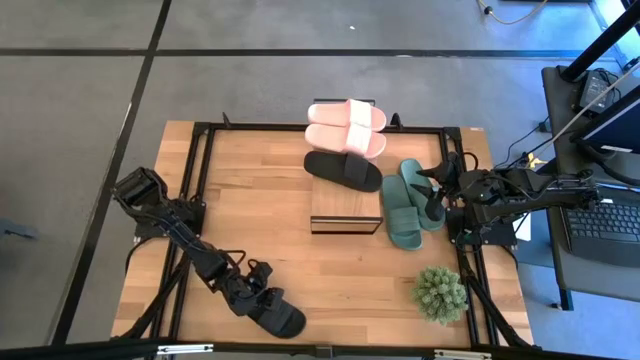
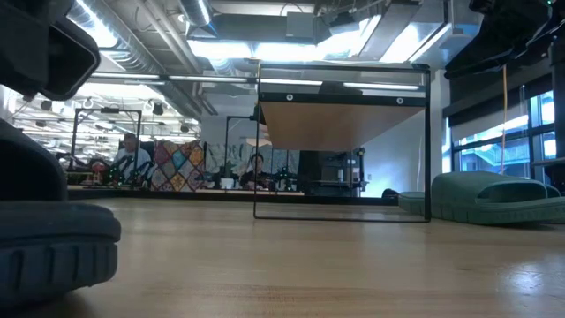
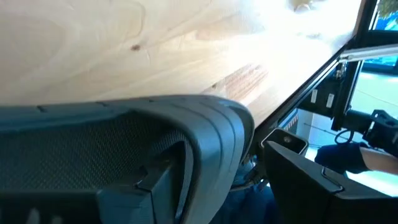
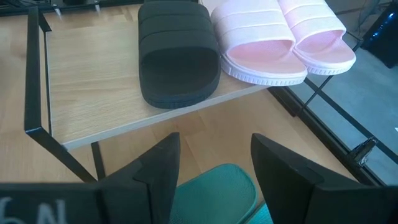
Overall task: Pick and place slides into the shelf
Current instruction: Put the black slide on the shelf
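Rubber tread fills the near left of the low view: a black slide (image 2: 48, 238) lying at the front edge of the tabletop (image 1: 260, 230), with the left tool (image 1: 262, 295) on it. In the left wrist view the dark fingers (image 3: 311, 180) sit on either side of the slide's ribbed strap (image 3: 186, 124), closing on it. Farther back, near the tabletop's middle, stands the shelf (image 1: 345, 208), its light wood plank on a thin black frame. On that plank lies the second black slide (image 1: 343, 170), and just beyond it the pink pair (image 1: 347, 127), side by side (both partly overhang the far end). To the right of the shelf the two dark green slides (image 1: 405, 202) lie on the tabletop, touching each other. The right tool (image 1: 437, 190) hovers over the green pair; its wrist view shows its fingers (image 4: 158, 168) spread apart with a green slide's end (image 4: 214, 186) between them, not gripped. A small potted plant (image 1: 440, 293) sits at the near right corner. Beyond the tabletop's right edge a laptop (image 1: 605, 225) rests on a side desk.
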Tool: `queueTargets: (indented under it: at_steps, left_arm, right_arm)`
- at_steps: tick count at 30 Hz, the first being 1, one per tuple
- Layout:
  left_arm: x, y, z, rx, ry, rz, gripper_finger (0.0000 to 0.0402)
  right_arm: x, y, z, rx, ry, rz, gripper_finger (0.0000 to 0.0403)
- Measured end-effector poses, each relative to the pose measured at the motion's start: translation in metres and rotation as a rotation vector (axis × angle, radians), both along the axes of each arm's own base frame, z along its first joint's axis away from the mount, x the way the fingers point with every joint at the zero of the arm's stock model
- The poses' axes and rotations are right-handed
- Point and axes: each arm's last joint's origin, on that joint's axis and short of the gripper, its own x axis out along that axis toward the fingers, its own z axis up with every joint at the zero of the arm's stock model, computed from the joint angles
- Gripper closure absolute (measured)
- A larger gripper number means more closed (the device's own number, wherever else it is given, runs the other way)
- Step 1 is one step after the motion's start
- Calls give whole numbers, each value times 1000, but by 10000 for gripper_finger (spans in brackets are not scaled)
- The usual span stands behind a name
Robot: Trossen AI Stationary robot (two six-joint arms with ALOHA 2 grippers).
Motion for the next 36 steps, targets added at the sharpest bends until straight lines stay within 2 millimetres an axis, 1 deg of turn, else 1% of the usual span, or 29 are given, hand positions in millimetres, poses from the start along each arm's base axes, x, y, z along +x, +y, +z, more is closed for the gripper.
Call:
queueTargets:
  at_steps: [3, 9, 21, 24, 28, 29, 32, 36]
  left_arm:
    - [2, 2, 0, -4, 4, 1, 217]
    - [2, 1, 1, -17, 1, -8, 279]
    - [4, -2, 4, 27, -54, -116, 387]
    - [4, -2, 4, 71, -74, -152, 394]
    - [5, -2, 5, 39, -65, -181, 378]
    - [5, -2, 4, 27, -54, -200, 378]
    - [7, 1, 3, 68, -70, -234, 394]
    - [13, 5, 5, 127, -120, -259, 394]
  right_arm:
    - [0, 0, 0, 0, 0, 0, 205]
    - [0, 0, 0, -1, 1, 1, 205]
    - [0, 0, 0, -2, 1, 1, 205]
    - [0, 0, 0, -2, 1, 1, 205]
    - [0, 0, 0, -1, 1, 1, 205]
    - [0, 0, 0, 0, 1, 1, 205]
    - [0, 0, 0, -1, 1, 0, 205]
    - [0, 0, 0, 0, -1, 0, 205]
